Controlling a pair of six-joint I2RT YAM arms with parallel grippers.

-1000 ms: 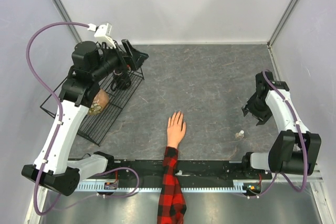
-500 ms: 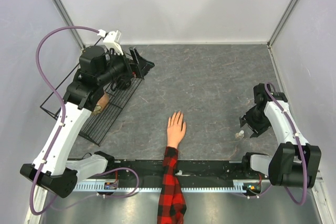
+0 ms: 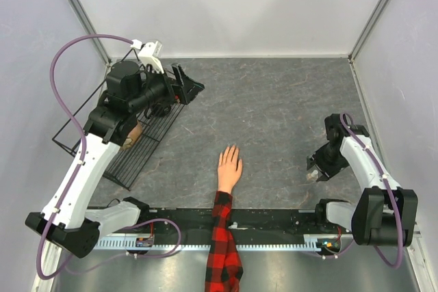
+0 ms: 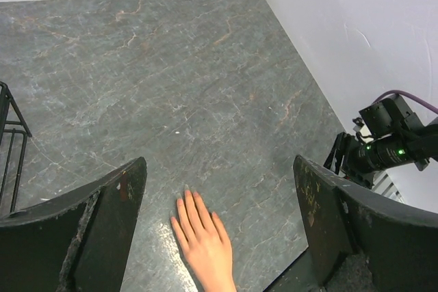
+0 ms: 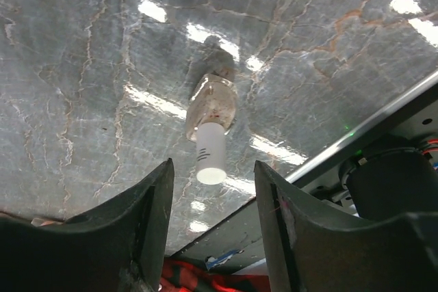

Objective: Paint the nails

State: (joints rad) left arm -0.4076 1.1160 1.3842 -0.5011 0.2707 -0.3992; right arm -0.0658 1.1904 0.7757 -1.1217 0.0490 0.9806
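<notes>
Bottle point(image 5: 211, 122) of polish, small, white cap, standing on the desk point(image 3: 274, 100) near the front rail on the right side. The right gripper point(image 5: 215, 169) hangs just above it, jaws half open either side of the cap, holding nothing, not touching.

The left gripper point(image 4: 217, 176) is high over the far left corner by the wire rack point(image 3: 147, 138), spread wide and empty.

The mannequin hand point(image 3: 229, 167) lies palm down at centre front, plaid sleeve point(image 3: 222, 237) trailing off the desk. The nails point(image 4: 189, 194) are at its fingertips, pointing away from the arms, well apart from the bottle.

Risks from here:
- One finger clipping the cap on the way down would tip the bottle (narrow base, tall cap).
- A pinch on the cap alone could let the body swing or slip.
- If tipped, it could roll against the rail.

Hard to make out: the nails are skin-toned and barely separable from the fingers in any view. The polish colour is unreadable. A brownish item in the rack cannot be identified.
</notes>
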